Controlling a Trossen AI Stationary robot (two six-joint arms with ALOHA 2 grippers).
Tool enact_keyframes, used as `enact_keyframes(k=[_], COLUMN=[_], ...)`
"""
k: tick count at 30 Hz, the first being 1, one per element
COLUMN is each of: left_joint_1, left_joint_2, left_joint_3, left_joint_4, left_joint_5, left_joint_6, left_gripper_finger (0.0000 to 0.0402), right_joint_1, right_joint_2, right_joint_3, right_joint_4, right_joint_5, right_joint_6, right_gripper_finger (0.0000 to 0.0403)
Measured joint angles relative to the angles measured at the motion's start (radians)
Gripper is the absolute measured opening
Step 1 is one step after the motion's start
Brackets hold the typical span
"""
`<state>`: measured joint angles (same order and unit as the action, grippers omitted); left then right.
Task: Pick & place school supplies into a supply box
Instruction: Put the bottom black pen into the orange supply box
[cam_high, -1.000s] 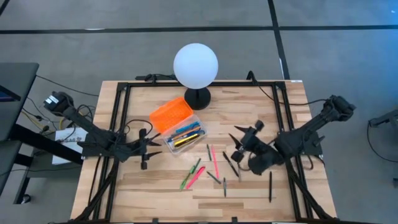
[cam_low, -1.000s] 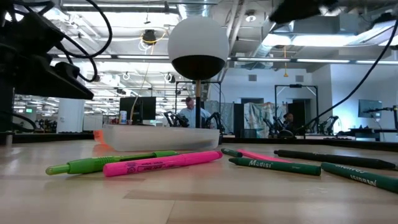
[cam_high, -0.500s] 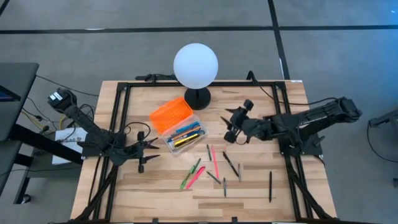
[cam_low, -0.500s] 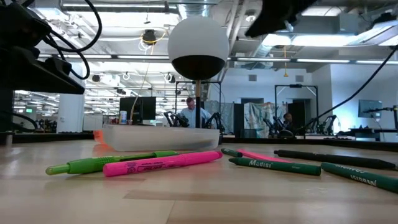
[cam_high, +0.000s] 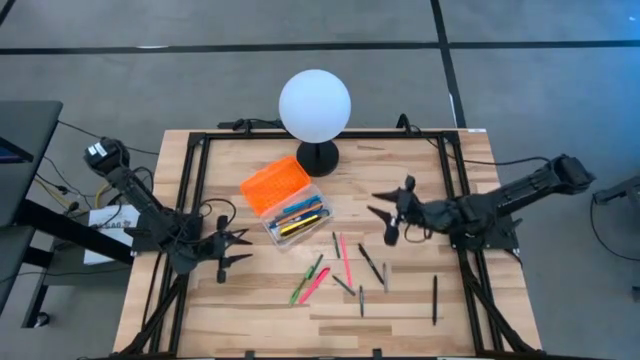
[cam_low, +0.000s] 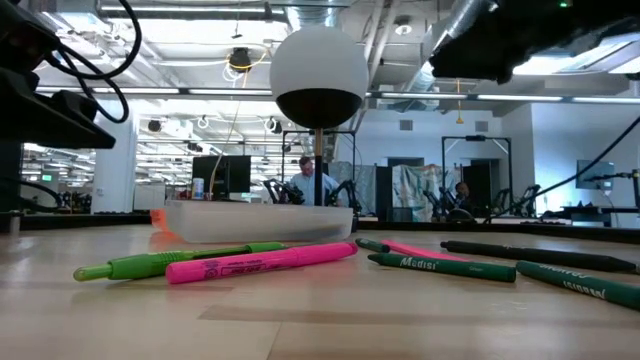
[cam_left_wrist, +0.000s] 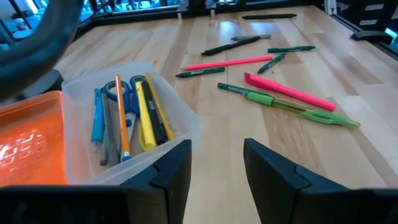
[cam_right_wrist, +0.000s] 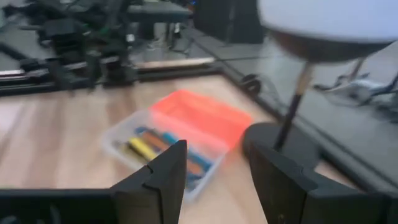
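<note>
High view: my left hand (cam_high: 232, 252) hangs open beside the supply box (cam_high: 296, 217), which lies open near the globe lamp (cam_high: 315, 108); my right hand (cam_high: 391, 211), open and empty, hovers above loose pens (cam_high: 346, 262) on the surface (cam_high: 420, 170).
Low view: green marker (cam_low: 180, 262) and pink highlighter (cam_low: 262, 263) lie touching before the box.
Left wrist view: yellow marker (cam_left_wrist: 145, 121) and scissors (cam_left_wrist: 129, 99) lie inside.
Right wrist view: lamp base (cam_right_wrist: 280, 140) stands just beside the box.

Box (cam_high: 298, 214) open beside orange lid (cam_high: 274, 183), pens inside. Globe lamp (cam_high: 315, 108) behind it. Loose pens (cam_high: 346, 262) scattered mid-table, one black pen (cam_high: 434, 299) apart toward right. Left gripper (cam_high: 232, 252) near box, fingers apart. Right gripper (cam_high: 389, 220) over table right of box, fingers apart, empty.
</note>
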<state>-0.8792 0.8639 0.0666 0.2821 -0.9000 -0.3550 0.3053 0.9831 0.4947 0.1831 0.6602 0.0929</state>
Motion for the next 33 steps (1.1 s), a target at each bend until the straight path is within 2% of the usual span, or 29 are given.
enact_keyframes(k=[3,8,14,23,26,33], left_joint_1=[-0.013,-0.014,-0.014,-0.014,-0.014,-0.014], left_joint_2=[0.000,0.000,0.000,0.000,0.000,0.000], left_joint_3=[0.000,0.000,0.000,0.000,0.000,0.000], left_joint_4=[-0.010,-0.010,-0.013,-0.022,-0.023,-0.033], left_joint_5=[-0.037,-0.067,-0.070,-0.075,-0.075,-0.076], left_joint_6=[-0.006,-0.006,-0.006,-0.006,-0.006,-0.006], left_gripper_finger=[0.0142,0.0142,0.0142,0.0142,0.0142,0.0142], right_joint_1=[0.081,0.221,0.371,0.525,0.553,0.575], right_joint_2=[0.033,0.106,0.217,0.379,0.415,0.520], right_joint_3=[-0.006,0.003,0.025,0.100,0.160,0.320], right_joint_4=[-0.019,-0.106,-0.246,-0.538,-0.660,-0.928], right_joint_5=[0.016,0.103,0.155,0.150,0.104,-0.167], right_joint_6=[0.074,0.250,0.615,1.153,1.324,1.593], right_gripper_finger=[0.0166,0.0166,0.0166,0.0165,0.0165,0.0165])
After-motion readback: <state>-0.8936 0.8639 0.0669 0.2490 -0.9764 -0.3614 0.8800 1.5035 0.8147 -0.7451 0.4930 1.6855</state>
